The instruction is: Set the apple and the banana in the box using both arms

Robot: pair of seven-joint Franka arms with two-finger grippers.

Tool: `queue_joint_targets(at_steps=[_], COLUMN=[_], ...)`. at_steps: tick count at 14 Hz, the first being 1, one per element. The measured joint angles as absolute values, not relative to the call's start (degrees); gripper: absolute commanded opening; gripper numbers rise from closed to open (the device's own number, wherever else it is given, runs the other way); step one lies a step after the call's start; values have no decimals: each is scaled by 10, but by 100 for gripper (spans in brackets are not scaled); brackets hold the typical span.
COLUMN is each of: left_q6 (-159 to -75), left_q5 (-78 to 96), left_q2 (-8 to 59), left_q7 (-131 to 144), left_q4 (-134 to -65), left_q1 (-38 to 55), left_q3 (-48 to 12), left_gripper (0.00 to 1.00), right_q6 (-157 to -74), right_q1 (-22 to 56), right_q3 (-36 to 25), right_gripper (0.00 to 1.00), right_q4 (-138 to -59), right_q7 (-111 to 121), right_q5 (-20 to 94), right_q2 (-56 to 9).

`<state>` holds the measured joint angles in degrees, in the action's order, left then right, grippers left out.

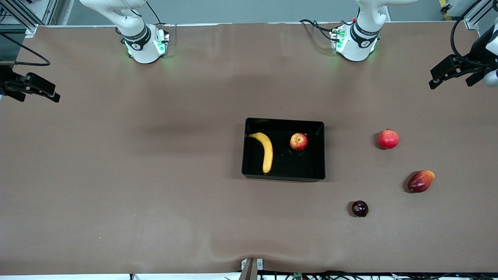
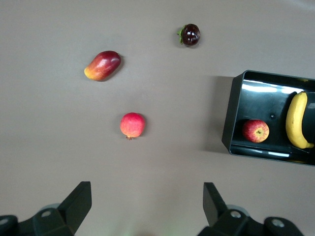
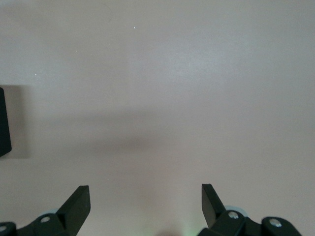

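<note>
Inside the box [image 1: 283,177] lie the banana [image 1: 266,151] and apple [image 1: 298,141], apart; both pincers gape, empty.

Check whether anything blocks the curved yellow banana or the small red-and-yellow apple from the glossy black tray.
Nothing visible does: the curved yellow banana and the small red-and-yellow apple already lie inside the glossy black tray.

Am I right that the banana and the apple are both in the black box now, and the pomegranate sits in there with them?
Not quite. The banana and the apple are both in the box, but the pomegranate is not: it lies on the table toward the left arm's end, apart from the box. The front view shows this, and the left wrist view confirms it.
</note>
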<state>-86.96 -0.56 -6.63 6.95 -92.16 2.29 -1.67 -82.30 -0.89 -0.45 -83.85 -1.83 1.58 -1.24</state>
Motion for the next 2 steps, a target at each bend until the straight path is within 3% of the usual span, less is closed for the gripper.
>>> queue_joint_targets(at_steps=[2], left_q6=[-866], left_q5=[-6], left_q2=[-66], left_q7=[69], left_q4=[-922], left_q1=[23], left_q3=[-22], left_gripper=[100], right_q6=[-823], right_q1=[-9], right_q3=[-4], right_gripper=[100], right_q4=[-838], right_q7=[-18], right_q5=[16], right_q2=[-12])
